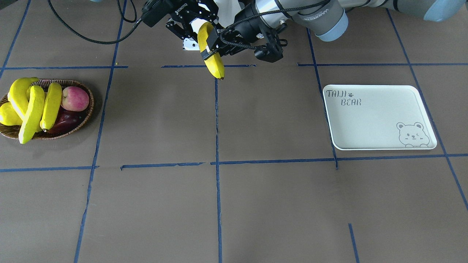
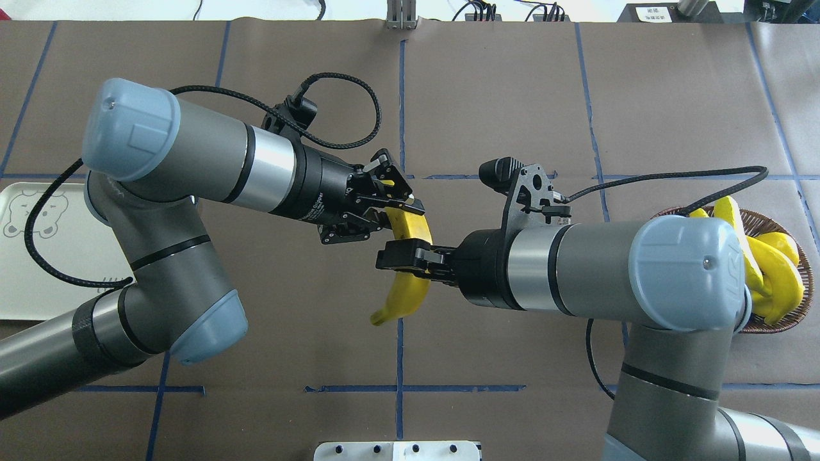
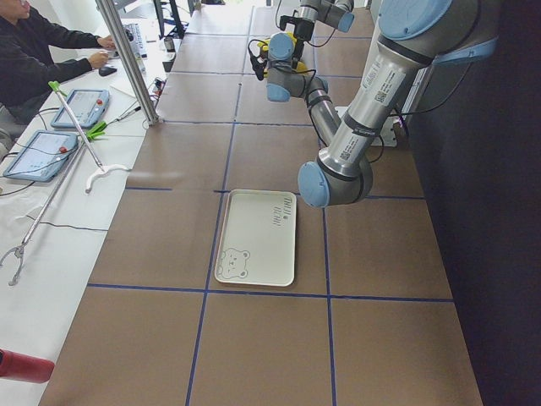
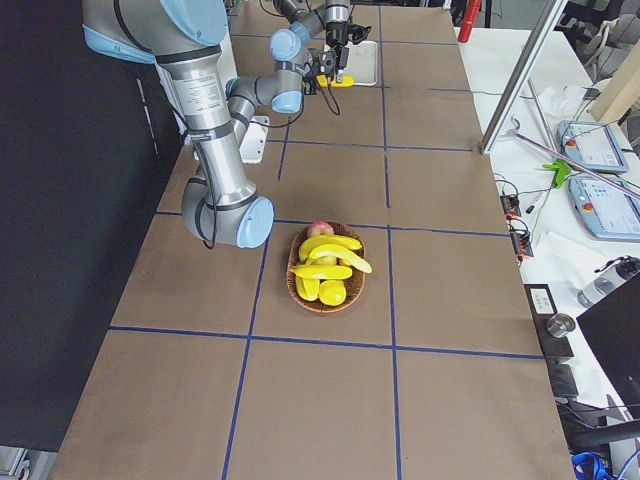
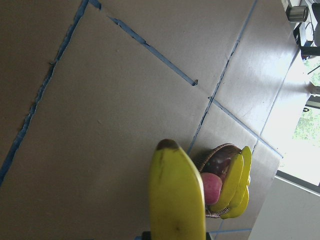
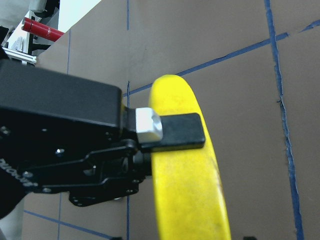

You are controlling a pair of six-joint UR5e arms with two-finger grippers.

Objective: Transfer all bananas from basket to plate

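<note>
The table (image 1: 256, 204) carries the whole job, with the plate at one end and the basket at the other. The plate (image 1: 380, 120) lies at the right of the front view, well apart from everything else. It is bare: no fruit has reached it. The basket (image 1: 90, 106) sits at the left edge of that view, still heaped.

Between them, at top centre, the two arms meet above the table. The left gripper (image 1: 211, 45), coming in from the upper right, is clamped across the middle of one banana (image 1: 216, 65). The right wrist view shows its pad pressed flat on the peel. The right gripper (image 2: 398, 264), at the centre of the overhead view, has its fingers about the same banana. Whether they pinch it or stand clear I cannot tell.

That banana hangs in the air, dark tip down, over neither basket nor plate. Three more bananas (image 1: 33, 113) lie across the basket, along with an apple (image 1: 75, 98) and a plump yellow fruit (image 1: 7, 115) that have no part in this.

By my reckoning nothing is finished. The first of four is mid hand-over, and the carry to the plate and three further fetches are left.
</note>
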